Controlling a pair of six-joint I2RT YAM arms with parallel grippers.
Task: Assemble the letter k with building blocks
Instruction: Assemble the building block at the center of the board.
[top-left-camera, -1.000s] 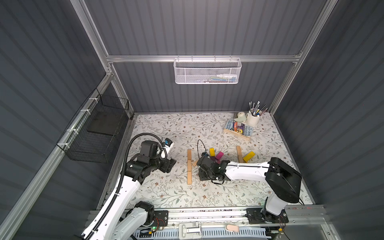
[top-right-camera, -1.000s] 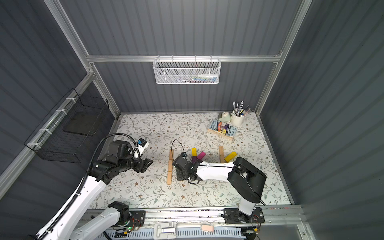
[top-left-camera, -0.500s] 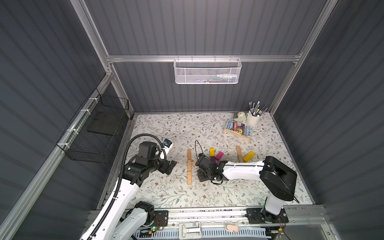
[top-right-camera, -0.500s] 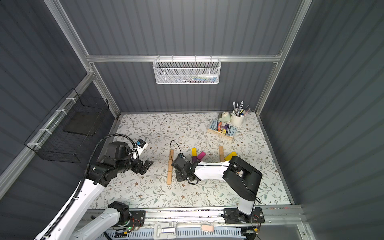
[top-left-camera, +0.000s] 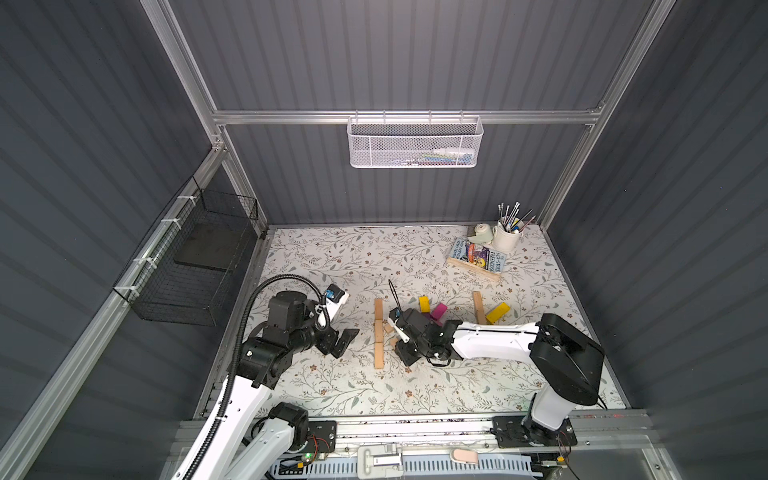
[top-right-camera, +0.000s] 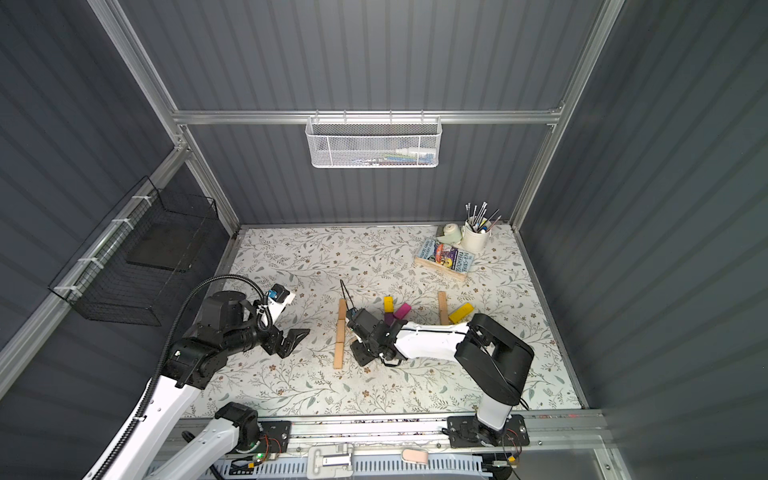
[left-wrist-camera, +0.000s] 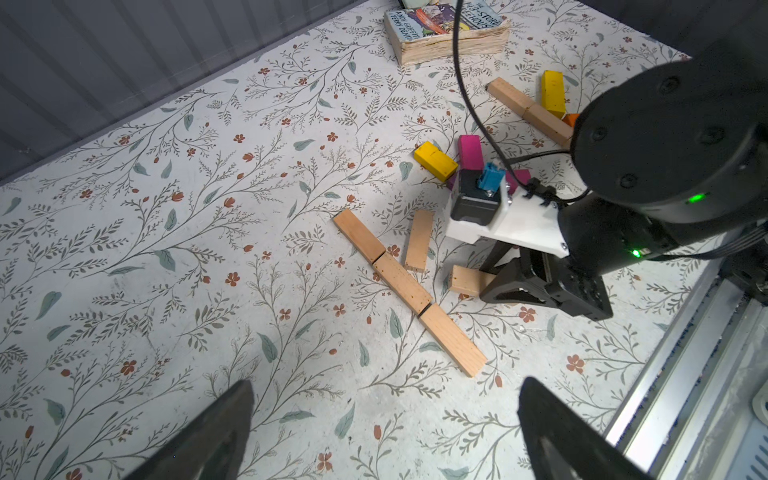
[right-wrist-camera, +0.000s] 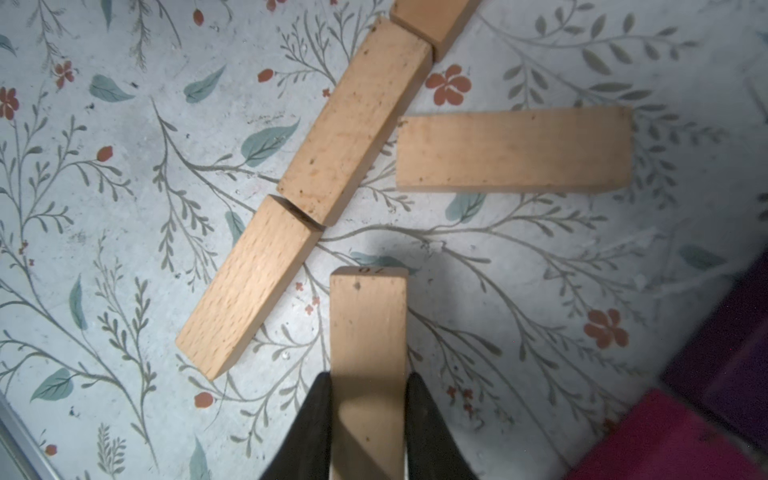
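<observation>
The right claw (right-wrist-camera: 368, 384) is closed on one end of a plain tan block (right-wrist-camera: 368, 320), which is gripped across its narrow width. The block's long axis runs straight out of the claw, so its free end is pointed at the stem (right-wrist-camera: 353, 120), a row of three tan blocks laid end to end on the desk (top-left-camera: 332, 257). The free end is near the joint between the middle block and one end block of the stem, with a gap of bare desk left between. A fourth tan block, the upper stroke (right-wrist-camera: 513, 149), is laid at an angle, one end just beside the middle stem block. Whether the held block is resting on the desk or is slightly raised cannot be told.

The left claw (left-wrist-camera: 384, 403) is held wide open and empty, across the stem from the right claw and well apart from every block. The right arm is therefore the nearer one.

The lower stroke of the letter is judged to be the step in hand. The free end is to be brought against the stem close to the upper stroke's inner end, with the long axis slanted away from that stroke. The stem could be knocked out of line by too firm a push.
</observation>
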